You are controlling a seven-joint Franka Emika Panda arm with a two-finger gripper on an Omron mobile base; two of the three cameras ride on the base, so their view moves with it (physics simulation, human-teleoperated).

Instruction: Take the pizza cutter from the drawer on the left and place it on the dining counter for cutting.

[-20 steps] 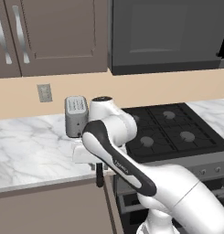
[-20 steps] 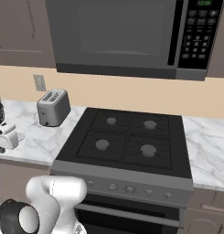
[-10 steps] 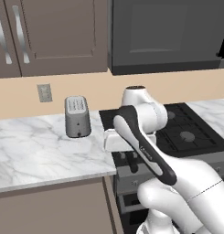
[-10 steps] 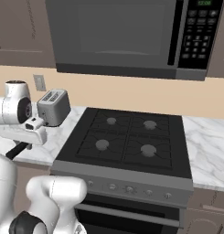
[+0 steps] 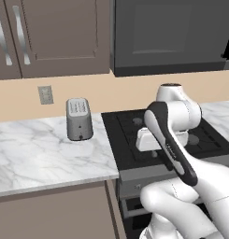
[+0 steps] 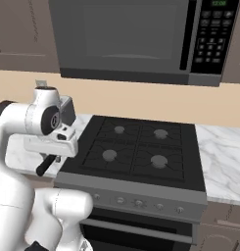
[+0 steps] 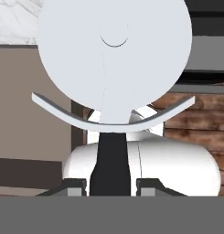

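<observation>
Right, the pizza cutter [image 7: 114, 68] is pinched between the fingertips [image 7: 74, 186]: in the hand view the dark handle runs straight up out of the gripper [image 7: 112, 187] and the pale wheel sits at the far end, so the long axis lies across the fingers with the wheel out to one side. In the right base view the handle's dark end [image 6: 44, 166] pokes out below the hand at the front-left corner of the black stove [image 6: 136, 152], above the marble worktop [image 6: 224, 157] edge. One arm only, so no choice of hand. The toaster [image 5: 79, 119] stands on that worktop [image 5: 41, 154] well to the left, against the beige wall. The dining counter can't be placed from these frames, so my read is that the coming move is a carry and swing before any set-down; keep the wheel clear of the stove edge.
</observation>
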